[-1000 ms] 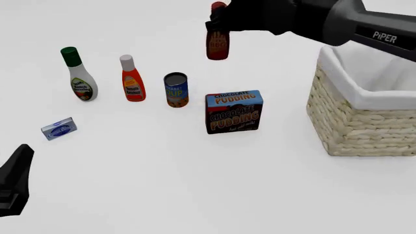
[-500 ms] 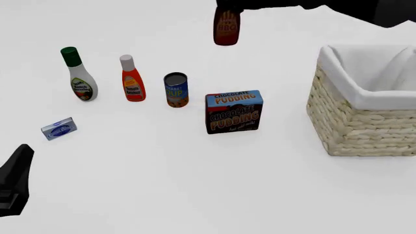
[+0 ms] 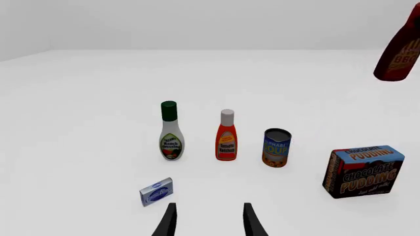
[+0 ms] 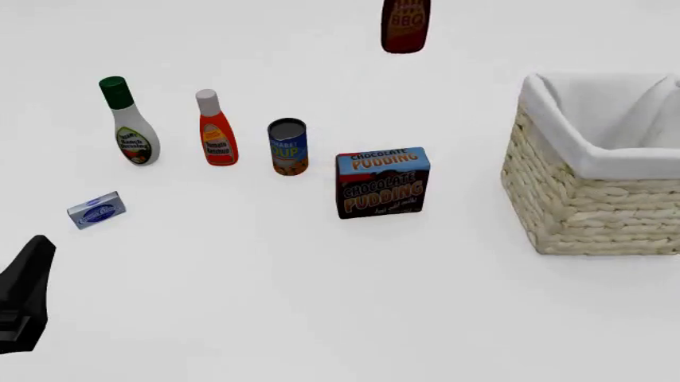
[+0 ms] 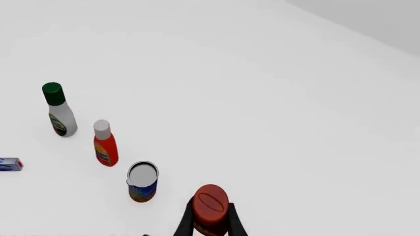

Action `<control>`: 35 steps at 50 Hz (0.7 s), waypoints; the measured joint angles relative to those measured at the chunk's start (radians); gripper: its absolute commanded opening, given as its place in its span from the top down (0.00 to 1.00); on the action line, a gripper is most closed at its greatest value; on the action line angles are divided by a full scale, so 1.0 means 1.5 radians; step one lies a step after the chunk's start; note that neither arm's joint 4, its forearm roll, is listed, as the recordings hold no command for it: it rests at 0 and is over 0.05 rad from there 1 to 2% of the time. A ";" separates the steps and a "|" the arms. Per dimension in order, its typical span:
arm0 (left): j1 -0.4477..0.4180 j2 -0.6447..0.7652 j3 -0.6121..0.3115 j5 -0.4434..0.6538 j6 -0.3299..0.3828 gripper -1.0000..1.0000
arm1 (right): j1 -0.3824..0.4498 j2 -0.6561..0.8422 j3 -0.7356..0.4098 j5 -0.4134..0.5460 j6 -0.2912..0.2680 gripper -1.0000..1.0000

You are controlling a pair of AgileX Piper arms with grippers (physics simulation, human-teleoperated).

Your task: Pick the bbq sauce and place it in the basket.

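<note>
The bbq sauce, a dark red-brown bottle, hangs high in the air at the top edge of the front view, behind and left of the basket. Its cap is cut off there. In the right wrist view my right gripper is shut on the bottle just under its red cap. The right arm itself is out of the front view. The bottle also shows in the left wrist view. My left gripper is open and empty, low at the near left of the table.
A white bottle with a green cap, an orange-red bottle with a white cap, a can and a chocolate pudding box stand in a row. A small blue packet lies near the left gripper.
The bbq sauce has risen and moved right toward the basket. The right arm has gone out of the front view's top. The left gripper has not moved.
</note>
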 measured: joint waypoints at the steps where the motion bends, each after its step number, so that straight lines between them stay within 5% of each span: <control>1: 0.000 0.000 0.000 0.000 0.000 0.00 | -0.002 -0.003 0.000 0.003 -0.001 1.00; 35: 0.000 0.000 0.000 0.000 0.000 0.00 | -0.102 -0.112 0.033 0.067 -0.019 1.00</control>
